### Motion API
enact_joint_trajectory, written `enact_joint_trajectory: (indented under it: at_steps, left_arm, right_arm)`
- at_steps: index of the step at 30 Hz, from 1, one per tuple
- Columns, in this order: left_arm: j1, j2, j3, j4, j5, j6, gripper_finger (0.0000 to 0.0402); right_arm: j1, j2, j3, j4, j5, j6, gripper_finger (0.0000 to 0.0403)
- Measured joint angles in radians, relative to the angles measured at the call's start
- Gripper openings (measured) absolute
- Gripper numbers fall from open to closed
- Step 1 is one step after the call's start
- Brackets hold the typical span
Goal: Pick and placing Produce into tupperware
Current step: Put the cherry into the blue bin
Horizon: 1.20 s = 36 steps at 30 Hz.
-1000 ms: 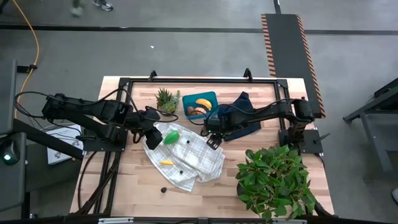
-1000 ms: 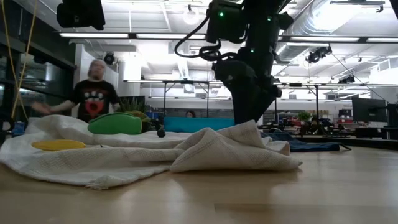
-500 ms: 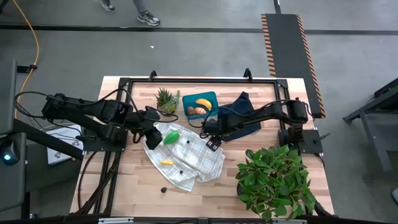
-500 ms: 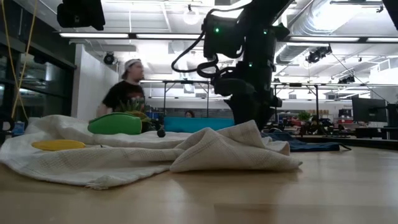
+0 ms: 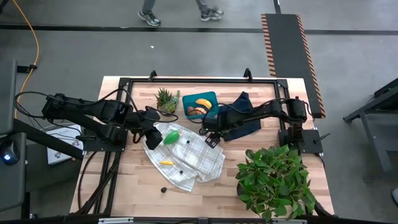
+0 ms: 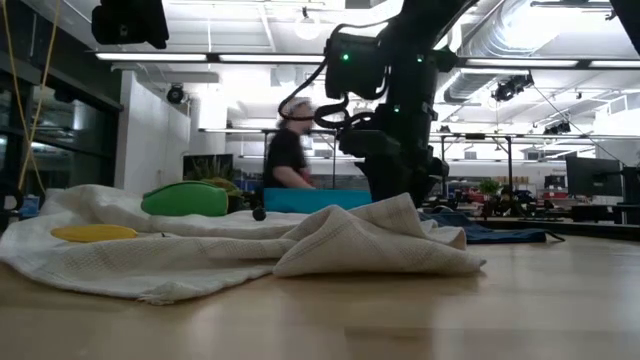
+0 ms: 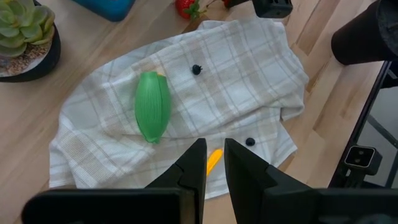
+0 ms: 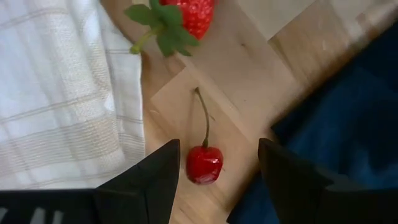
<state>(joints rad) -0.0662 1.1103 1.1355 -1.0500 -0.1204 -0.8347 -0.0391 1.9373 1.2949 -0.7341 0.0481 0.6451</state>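
1. Hovering low over the tabletop [image 5: 124, 186], the right tool [image 8: 214, 163] has its fingers spread wide with nothing gripped; a red cherry [image 8: 204, 163] lies on the wood directly between them, its stem pointing away from the tool.
2. Just beyond the cherry lies a strawberry [image 8: 186, 12], cut off by the wrist view's edge.
3. To one side of this tool is the checked white cloth [image 5: 186, 155]; to the other, a dark navy cloth [image 5: 245, 115].
4. The teal tupperware [image 5: 200, 104] sits just past the right tool, holding a banana [image 5: 203, 103] and a brown piece [image 5: 197, 111].
5. The left tool [image 7: 213, 163] waits at the white cloth's edge, fingers nearly together, empty.
6. Ahead of it on the cloth lie a green piece [image 7: 152, 114], a small yellow piece [image 7: 213, 158] partly hidden by the fingers, and tiny dark berries [image 7: 196, 70].
7. In the low view a person [image 6: 288, 150] passes behind the tabletop, partly hidden.
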Motion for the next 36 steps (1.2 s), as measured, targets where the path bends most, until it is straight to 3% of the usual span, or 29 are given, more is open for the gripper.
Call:
enact_joint_trajectory:
  at_steps: [36]
  left_arm:
    - [0.000,0.000,0.000,0.000,0.016,0.000,0.0046]
  right_arm:
    - [-0.014,0.005,-0.001,-0.003,-0.072,-0.070,0.0206]
